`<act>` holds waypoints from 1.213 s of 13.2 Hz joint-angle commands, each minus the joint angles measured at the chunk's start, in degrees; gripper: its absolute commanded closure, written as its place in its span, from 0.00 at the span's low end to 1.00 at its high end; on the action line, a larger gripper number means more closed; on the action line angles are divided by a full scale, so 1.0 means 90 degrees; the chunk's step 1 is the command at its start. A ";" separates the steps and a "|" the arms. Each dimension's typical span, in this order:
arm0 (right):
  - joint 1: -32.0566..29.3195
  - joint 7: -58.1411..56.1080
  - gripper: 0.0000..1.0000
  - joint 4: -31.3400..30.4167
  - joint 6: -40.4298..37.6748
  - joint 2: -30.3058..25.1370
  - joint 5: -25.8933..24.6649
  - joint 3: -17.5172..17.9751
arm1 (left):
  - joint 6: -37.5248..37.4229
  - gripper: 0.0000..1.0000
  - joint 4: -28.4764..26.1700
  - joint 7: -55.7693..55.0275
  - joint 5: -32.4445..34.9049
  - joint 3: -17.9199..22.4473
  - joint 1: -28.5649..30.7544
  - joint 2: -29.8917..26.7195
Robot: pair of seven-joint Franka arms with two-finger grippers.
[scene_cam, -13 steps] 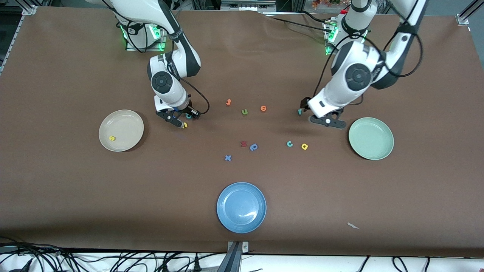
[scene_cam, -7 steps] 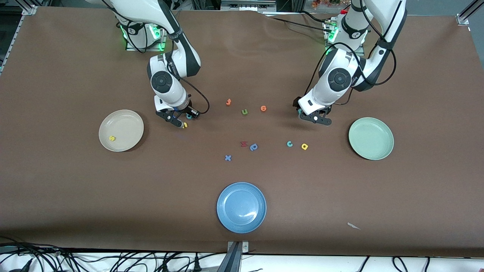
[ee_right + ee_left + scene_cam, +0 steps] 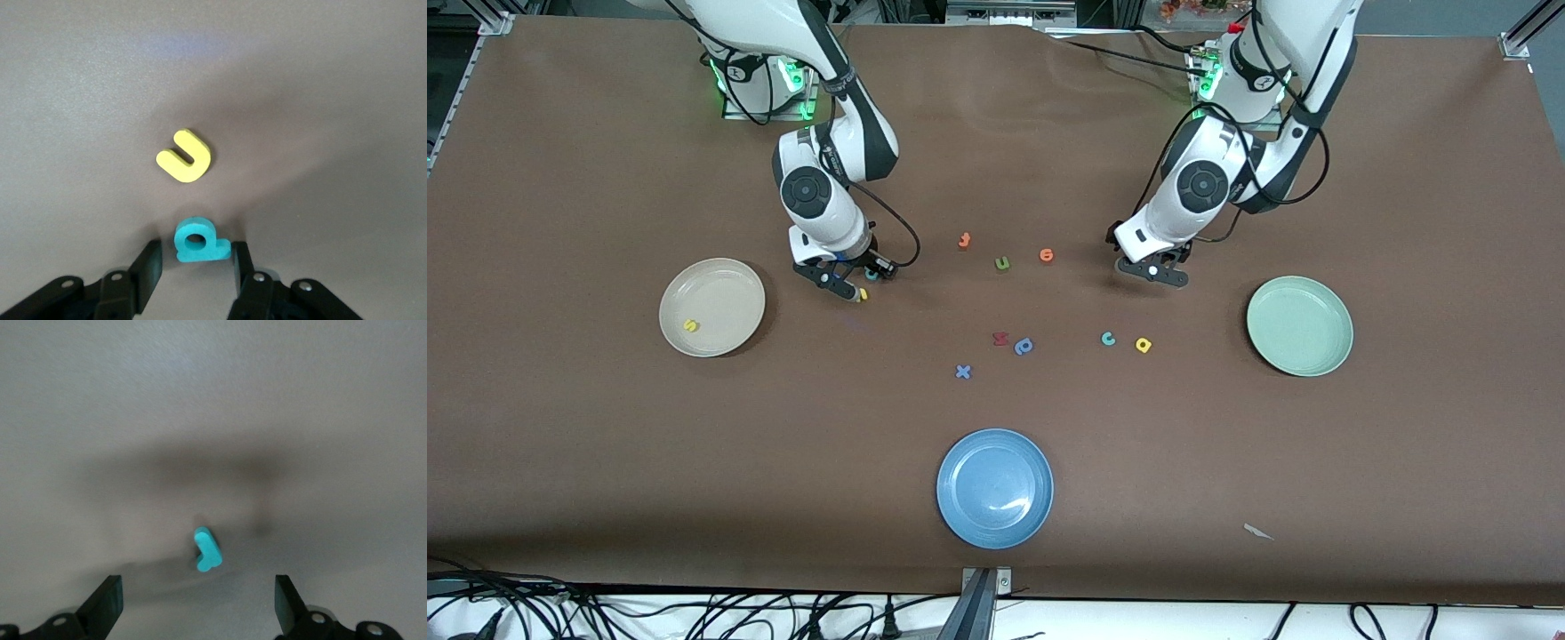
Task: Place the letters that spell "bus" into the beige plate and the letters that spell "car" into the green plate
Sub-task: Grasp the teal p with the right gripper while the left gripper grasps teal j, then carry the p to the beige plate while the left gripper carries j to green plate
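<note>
- Teal foam is what both arms are after. The right gripper is down at the table in the upper middle of the front view, toward the beige plate. Its fingers stand narrow on either side of the teal b, with a sliver of gap on one side, so I wouldn't call it gripped yet.
- The yellow u lies just beside the b, clear of the fingers, so it shouldn't get caught in the pinch.
- The yellow s lies in the beige plate, so I'd say "bus" is a third done.
- The left gripper is spread wide, low over the teal r and lined up to straddle it.
- The teal c and yellow a lie mid-frame on the cloth. The green plate has nothing in it.
</note>
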 commanded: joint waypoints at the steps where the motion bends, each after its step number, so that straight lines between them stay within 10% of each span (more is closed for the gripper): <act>1: -0.0022 -0.0258 0.47 -0.0120 0.0238 0.0035 0.0069 -0.0042 | 0.0100 0.01 0.0016 -0.0197 -0.0177 0.0037 -0.0235 0.0153; 13: -0.0022 -0.0239 0.48 -0.0081 0.0336 0.0142 -0.0009 -0.0062 | 0.0256 0.23 0.0084 -0.0413 0.0350 0.0242 -0.0334 0.0261; 16: -0.0022 -0.0278 0.70 -0.0081 0.0307 0.0152 -0.0009 -0.0062 | 0.0256 0.29 0.0103 -0.0394 0.0360 0.0320 -0.0334 0.0271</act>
